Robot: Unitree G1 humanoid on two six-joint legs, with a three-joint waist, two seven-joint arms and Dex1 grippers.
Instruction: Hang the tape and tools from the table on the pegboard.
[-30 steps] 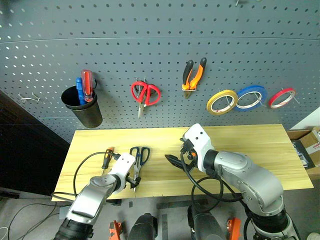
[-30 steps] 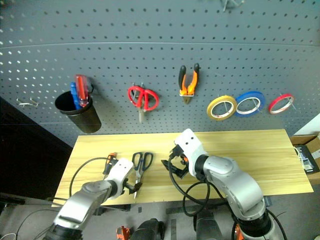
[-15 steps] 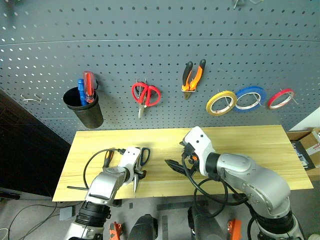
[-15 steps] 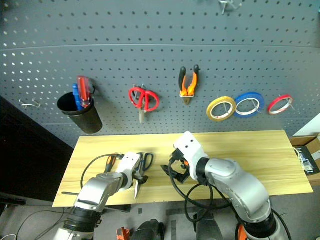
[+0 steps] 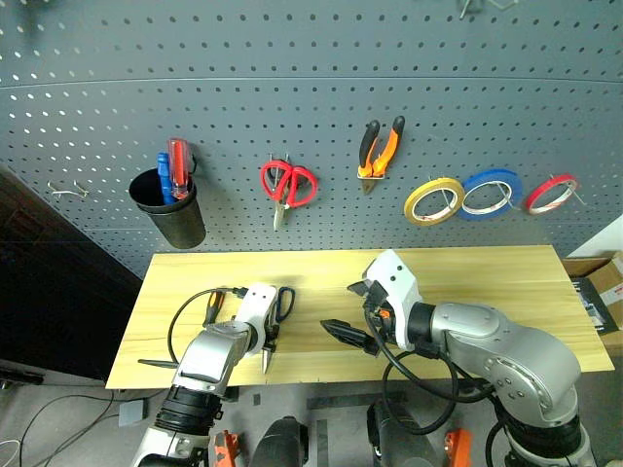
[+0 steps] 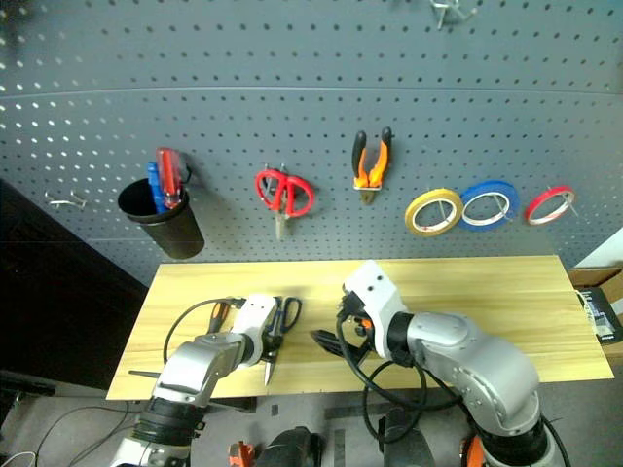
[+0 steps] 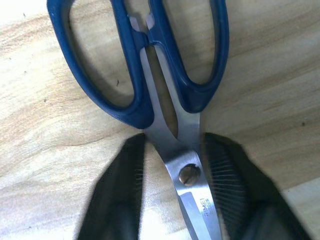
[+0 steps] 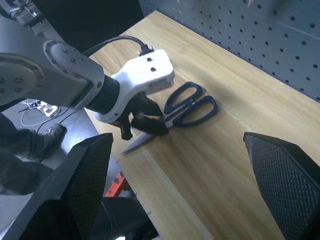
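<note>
Left wrist view: left claw (image 7: 175, 200) is closing on the scissors (image 7: 165, 95) at their pivot, handles pointing away toward the pegboard (image 5: 311, 58); right claw (image 5: 352, 311) is hanging spread.

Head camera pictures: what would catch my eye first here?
Probably the dark grey pegboard, hung with red-handled scissors, orange-and-black pliers and yellow, blue and red tape rolls. Below, on the light wooden table, the left gripper has its fingers around the blades of dark blue-handled scissors.

Matt wood table (image 7: 45, 140), shiny steel blades (image 7: 192, 195)
</note>
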